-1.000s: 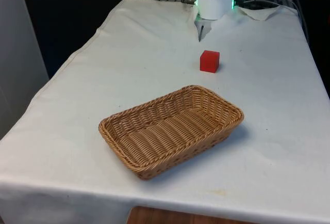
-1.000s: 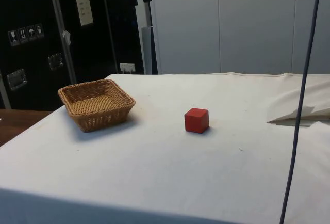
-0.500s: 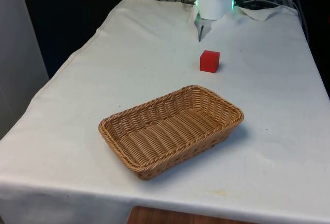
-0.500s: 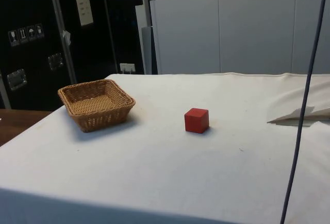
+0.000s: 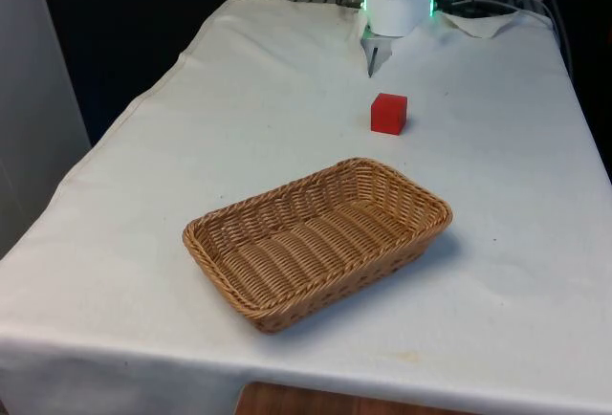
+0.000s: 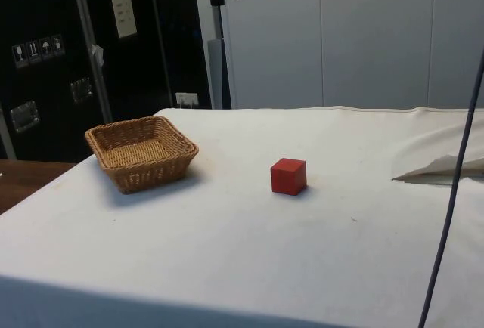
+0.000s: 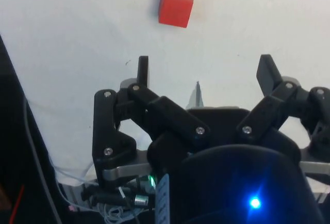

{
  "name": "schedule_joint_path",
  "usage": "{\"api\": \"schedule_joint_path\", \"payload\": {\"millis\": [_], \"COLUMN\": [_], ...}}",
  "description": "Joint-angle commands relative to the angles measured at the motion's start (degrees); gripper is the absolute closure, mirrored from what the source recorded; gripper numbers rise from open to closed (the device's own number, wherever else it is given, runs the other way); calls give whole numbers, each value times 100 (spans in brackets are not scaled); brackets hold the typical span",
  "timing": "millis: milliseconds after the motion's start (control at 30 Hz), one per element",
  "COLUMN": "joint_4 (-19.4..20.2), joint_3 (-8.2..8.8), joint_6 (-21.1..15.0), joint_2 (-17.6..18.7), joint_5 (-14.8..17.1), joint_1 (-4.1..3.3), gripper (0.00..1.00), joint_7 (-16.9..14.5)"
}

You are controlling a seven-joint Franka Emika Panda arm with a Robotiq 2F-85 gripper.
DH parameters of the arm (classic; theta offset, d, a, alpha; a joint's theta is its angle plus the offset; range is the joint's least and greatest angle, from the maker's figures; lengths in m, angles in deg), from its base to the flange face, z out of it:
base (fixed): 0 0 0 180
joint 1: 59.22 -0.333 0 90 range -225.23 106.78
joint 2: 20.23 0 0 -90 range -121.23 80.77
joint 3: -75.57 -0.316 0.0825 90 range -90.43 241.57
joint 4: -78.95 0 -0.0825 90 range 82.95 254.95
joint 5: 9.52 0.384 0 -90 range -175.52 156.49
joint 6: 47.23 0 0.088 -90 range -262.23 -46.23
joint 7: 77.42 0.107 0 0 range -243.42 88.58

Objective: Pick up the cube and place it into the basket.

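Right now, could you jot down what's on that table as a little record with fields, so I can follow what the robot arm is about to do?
cube: red cube, lying on the white cloth, apart from the basket
basket: wicker basket, nothing in it
gripper: gripper high above the cloth, fingers spread, holding nothing
cube to gripper: ahead of the fingers, not between them
task state: cube not yet picked up

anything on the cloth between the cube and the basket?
No. In the front and side views, only bare white cloth separates the red cube from the wicker basket.
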Motion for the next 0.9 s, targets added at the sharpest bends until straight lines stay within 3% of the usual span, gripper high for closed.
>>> {"api": "schedule_joint_path", "payload": {"millis": [0,33,300,333,867], "joint_4": [143,69,659,561,1335], "joint_3": [-11,0,-17,0,-6], "joint_6": [-86,-11,-115,-46,-281], "joint_2": [-126,-63,-539,-470,-1003], "joint_5": [-29,0,-69,-11,-464], "joint_1": [0,0,11,0,97], "gripper": [0,0,0,0,0], "joint_7": [40,0,46,0,201]}}
